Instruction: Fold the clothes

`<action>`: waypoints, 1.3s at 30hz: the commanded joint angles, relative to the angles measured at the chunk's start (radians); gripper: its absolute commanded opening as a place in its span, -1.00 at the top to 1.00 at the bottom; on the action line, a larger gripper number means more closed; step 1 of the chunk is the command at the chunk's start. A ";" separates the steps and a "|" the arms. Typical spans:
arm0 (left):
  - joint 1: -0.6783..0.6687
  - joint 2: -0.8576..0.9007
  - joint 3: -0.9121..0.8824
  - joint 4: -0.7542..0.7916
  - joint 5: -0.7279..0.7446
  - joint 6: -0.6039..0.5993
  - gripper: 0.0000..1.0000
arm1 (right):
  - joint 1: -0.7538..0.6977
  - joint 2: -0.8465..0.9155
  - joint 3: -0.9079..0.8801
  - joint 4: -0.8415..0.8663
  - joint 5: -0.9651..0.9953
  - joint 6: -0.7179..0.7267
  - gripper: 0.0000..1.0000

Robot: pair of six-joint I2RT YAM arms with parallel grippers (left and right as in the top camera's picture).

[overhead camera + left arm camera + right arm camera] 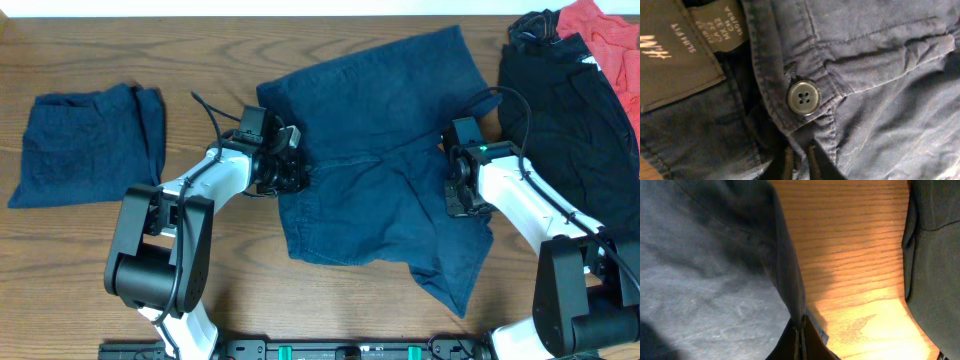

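Dark navy shorts [380, 170] lie spread across the middle of the table. My left gripper [292, 172] sits at their left edge, at the waistband. In the left wrist view its fingers [800, 162] are shut on a fold of the waistband just below the grey button [803, 97], beside the dark label [675, 55]. My right gripper [466, 196] rests on the shorts' right edge. The right wrist view shows it [800, 336] shut on that cloth edge [790, 280], with bare wood [855, 255] to its right.
A folded navy garment [85, 145] lies at the far left. A black garment [560, 120] and a red cloth [610, 40] are heaped at the back right, close to the right arm. Bare wooden table [250, 290] shows in front of the shorts.
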 commanded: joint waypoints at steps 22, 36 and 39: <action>0.119 -0.168 -0.002 -0.056 -0.057 -0.016 0.88 | -0.226 -0.007 0.023 0.052 -0.032 0.153 0.78; 0.119 -0.168 -0.002 -0.122 -0.232 -0.015 0.88 | -0.285 -0.007 0.005 -0.268 -0.421 -0.051 0.53; 0.119 -0.168 -0.002 -0.126 -0.232 -0.015 0.88 | -0.285 -0.007 -0.026 -0.240 -0.441 -0.046 0.50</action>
